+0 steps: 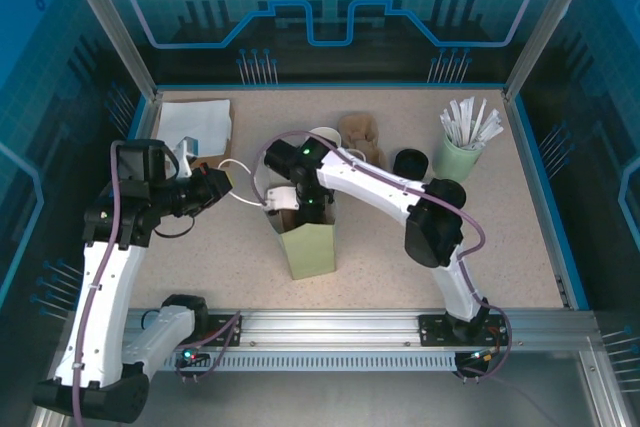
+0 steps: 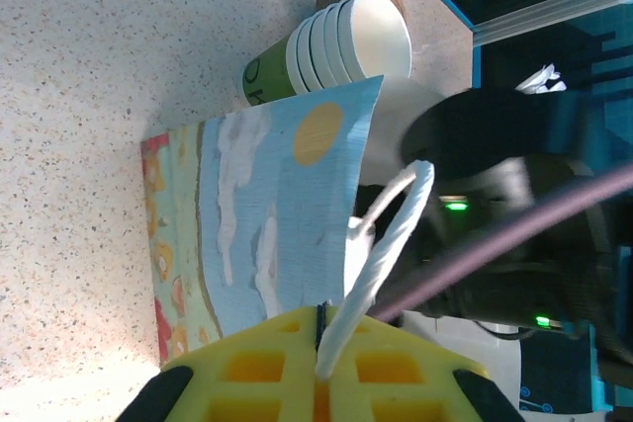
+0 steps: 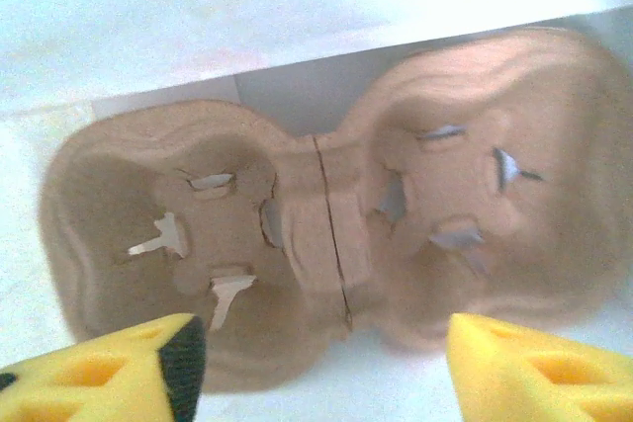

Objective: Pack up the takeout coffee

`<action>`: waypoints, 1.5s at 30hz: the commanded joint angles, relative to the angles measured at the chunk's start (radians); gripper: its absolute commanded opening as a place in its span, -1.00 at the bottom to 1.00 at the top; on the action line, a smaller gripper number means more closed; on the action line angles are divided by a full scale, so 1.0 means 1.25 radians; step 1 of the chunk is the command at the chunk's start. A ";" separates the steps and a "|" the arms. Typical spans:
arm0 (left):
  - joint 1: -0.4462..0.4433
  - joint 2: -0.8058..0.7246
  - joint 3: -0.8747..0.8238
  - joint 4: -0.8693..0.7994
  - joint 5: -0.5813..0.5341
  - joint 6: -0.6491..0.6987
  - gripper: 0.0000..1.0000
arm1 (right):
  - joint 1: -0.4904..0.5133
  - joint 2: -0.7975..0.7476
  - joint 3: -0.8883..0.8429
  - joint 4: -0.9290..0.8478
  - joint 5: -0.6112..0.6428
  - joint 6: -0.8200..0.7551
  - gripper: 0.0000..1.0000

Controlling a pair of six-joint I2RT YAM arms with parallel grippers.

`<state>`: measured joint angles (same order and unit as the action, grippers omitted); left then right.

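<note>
A brown pulp carrier (image 3: 316,214) with two pockets lies on the white floor inside the paper bag (image 1: 312,247). My right gripper (image 3: 321,363) hangs open just above it, nothing between its fingers. From above, that gripper (image 1: 287,203) reaches into the bag's mouth. My left gripper (image 2: 321,338) is shut on the bag's white rope handle (image 2: 391,244), holding it out to the left (image 1: 238,169). Nested white and green cups stand behind the bag (image 1: 325,137). I cannot pick out a single coffee cup.
More brown pulp (image 1: 362,135) sits at the back beside the cups. A black lid lies to the right. A pale green cup of wrapped straws (image 1: 460,155) stands at back right. White paper sheets (image 1: 195,125) lie at back left.
</note>
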<state>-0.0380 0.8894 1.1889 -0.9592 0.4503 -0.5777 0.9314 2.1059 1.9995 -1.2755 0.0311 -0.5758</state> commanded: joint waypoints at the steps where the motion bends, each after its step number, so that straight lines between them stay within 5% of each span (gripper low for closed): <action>1: -0.015 0.004 0.004 0.003 0.008 -0.008 -0.83 | -0.015 -0.053 0.061 -0.015 -0.056 0.032 0.50; 13: -0.022 0.006 -0.008 0.010 -0.005 -0.012 -0.76 | -0.039 -0.123 0.234 -0.022 -0.084 0.126 0.69; 20: -0.022 0.014 -0.007 0.017 -0.002 -0.013 -0.29 | -0.077 -0.216 0.297 0.013 -0.095 0.247 0.70; 24: -0.022 0.024 0.019 0.017 0.009 0.006 0.22 | -0.106 -0.296 0.255 0.077 -0.085 0.331 0.76; 32: -0.021 0.049 0.093 -0.001 -0.058 0.064 0.73 | -0.195 -0.500 0.050 0.201 -0.072 0.455 1.00; 45: -0.021 0.118 0.213 -0.090 -0.119 0.162 0.75 | -0.373 -0.716 -0.194 0.208 -0.065 0.553 1.00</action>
<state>-0.0620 1.0271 1.4071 -1.0092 0.3286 -0.4427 0.5007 1.2602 1.7889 -1.0313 -0.0582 0.0639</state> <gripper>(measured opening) 0.877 0.999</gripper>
